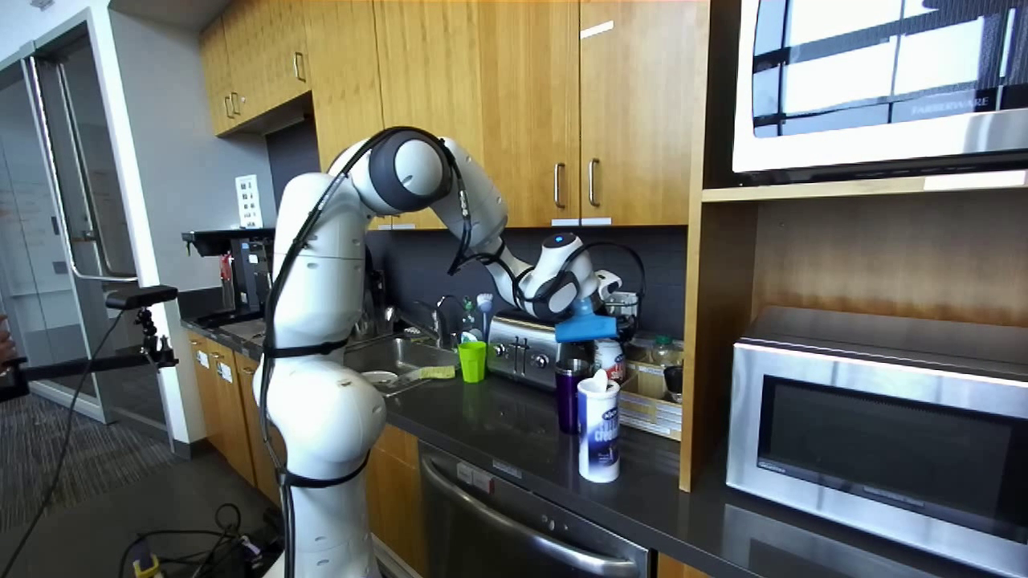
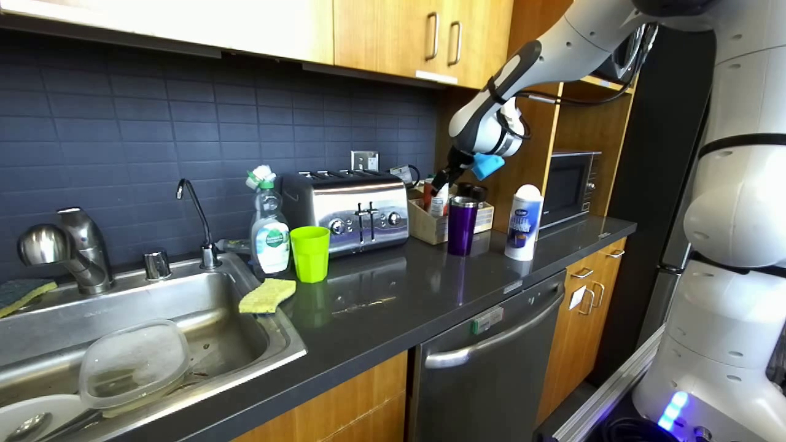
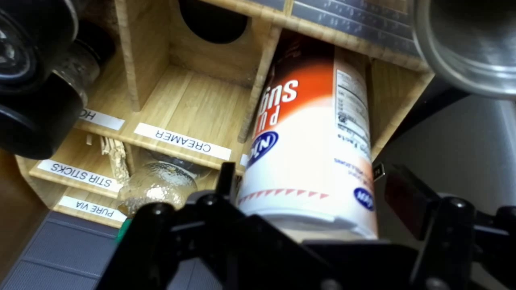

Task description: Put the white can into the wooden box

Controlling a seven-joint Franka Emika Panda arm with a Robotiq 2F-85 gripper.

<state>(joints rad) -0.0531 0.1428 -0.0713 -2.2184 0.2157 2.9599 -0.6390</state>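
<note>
In the wrist view, where lettering is appearing inverted, the low, open-topped box of light tan wood [image 3: 201, 100] is bearing white paper labels [image 3: 183, 141] that are reading CREAMER, STIR STICKS and PURE VIA; another is passing behind a black rounded lid [image 3: 38, 117] after the letters HO. The white cylindrical can with an orange-red band [image 3: 310, 169] is occupying the box's compartment next to CREAMER, its blue ovals displaying N'JOY and its side panel the word Facts. The black two-fingered gripper [image 3: 312, 181] is holding its fingers spread on either side of the can, a gap showing beside one finger; in both exterior views this spacing is appearing too small to judge. Both exterior views are adding a deep-purple metal tumbler [image 2: 462, 227] and a white-and-blue cylindrical canister [image 2: 524, 224] near the box, and a silver four-slot toaster [image 2: 368, 215] just beside it. In an exterior view, a silver-and-black microwave [image 1: 867, 152], shelved higher than the box, is showing the name FARBERWARE.
</note>
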